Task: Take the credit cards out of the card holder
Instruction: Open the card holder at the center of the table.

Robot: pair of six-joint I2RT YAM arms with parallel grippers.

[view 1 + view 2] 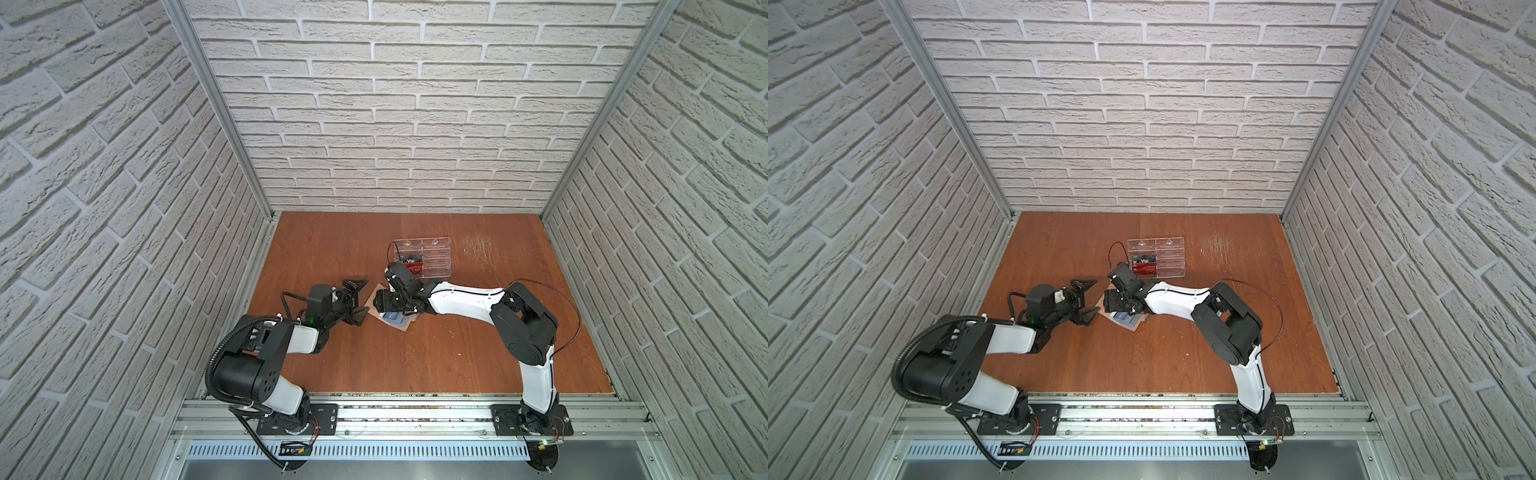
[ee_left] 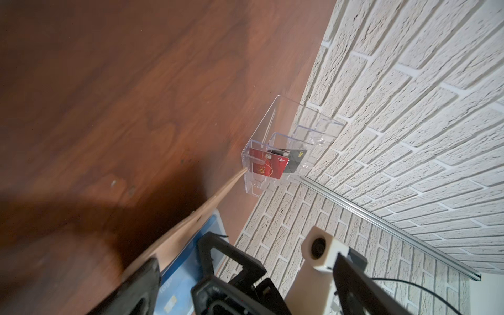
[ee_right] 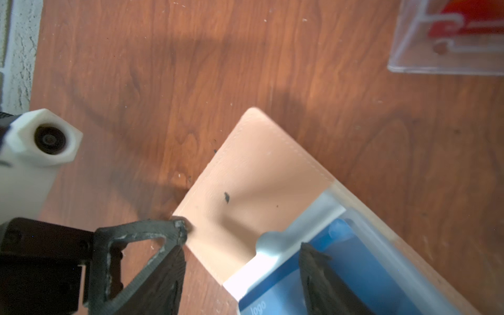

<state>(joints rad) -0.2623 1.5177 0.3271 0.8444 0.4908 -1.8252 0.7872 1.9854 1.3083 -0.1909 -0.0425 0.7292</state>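
The beige card holder lies open on the wooden table, left of centre. A blue credit card sits in its frosted sleeve. My right gripper points down onto it, open. One of its fingers is at the edge of the beige flap and another rests on the blue card. My left gripper is wide open just left of the holder and holds nothing. The left wrist view shows the holder's cover edge-on and the credit card.
A clear acrylic rack stands behind the holder with a black VIP card and a red VIP card in it. Brick-pattern walls enclose the table on three sides. Both arm bases sit on the front rail.
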